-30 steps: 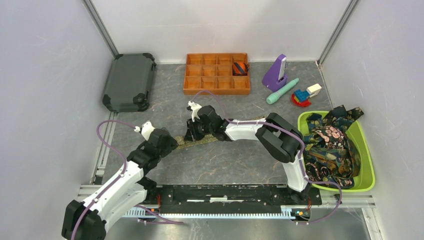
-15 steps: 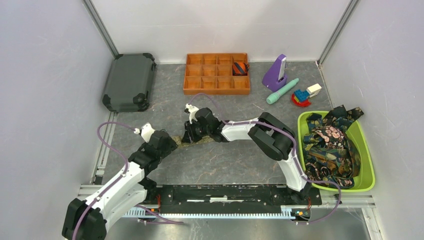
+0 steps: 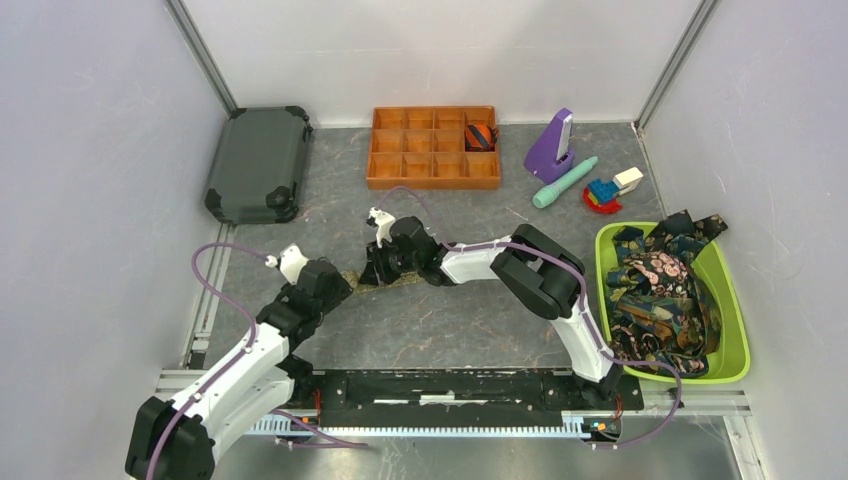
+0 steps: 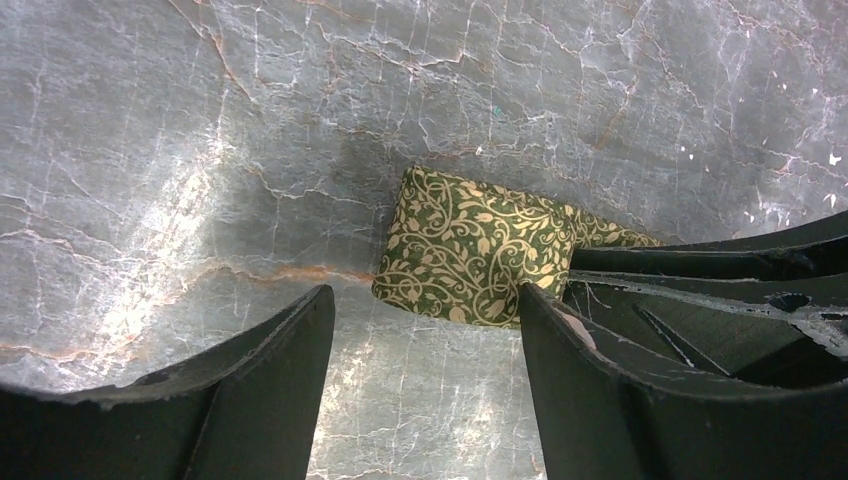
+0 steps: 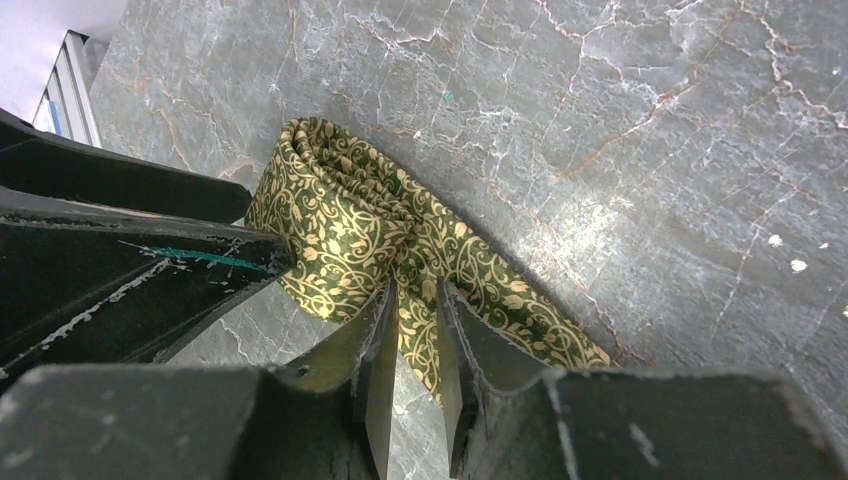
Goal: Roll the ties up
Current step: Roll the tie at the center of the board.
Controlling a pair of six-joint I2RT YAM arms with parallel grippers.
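Observation:
An olive-green tie [image 5: 340, 215] with a gold vine pattern lies partly rolled on the grey table, its flat tail running off to the right. My right gripper [image 5: 413, 300] stands shut on the tie beside the roll, jaws narrow with fabric between the tips. In the left wrist view the roll [image 4: 470, 245] lies just beyond my left gripper [image 4: 425, 335], which is open and empty, its fingers either side of bare table. From above, the left gripper [image 3: 335, 285] and right gripper [image 3: 375, 270] nearly meet over the tie [image 3: 408, 282].
An orange compartment tray [image 3: 433, 170] at the back holds a rolled striped tie [image 3: 480, 135]. A green bin [image 3: 735, 330] on the right holds several dark patterned ties [image 3: 660, 295]. A dark case [image 3: 258, 163], a purple stand [image 3: 550, 145], a teal stick [image 3: 565, 182] and toy blocks [image 3: 610, 190] sit at the back.
My right gripper has shifted left toward the left gripper with the tie, and less flat tail shows behind it. The left arm has barely moved.

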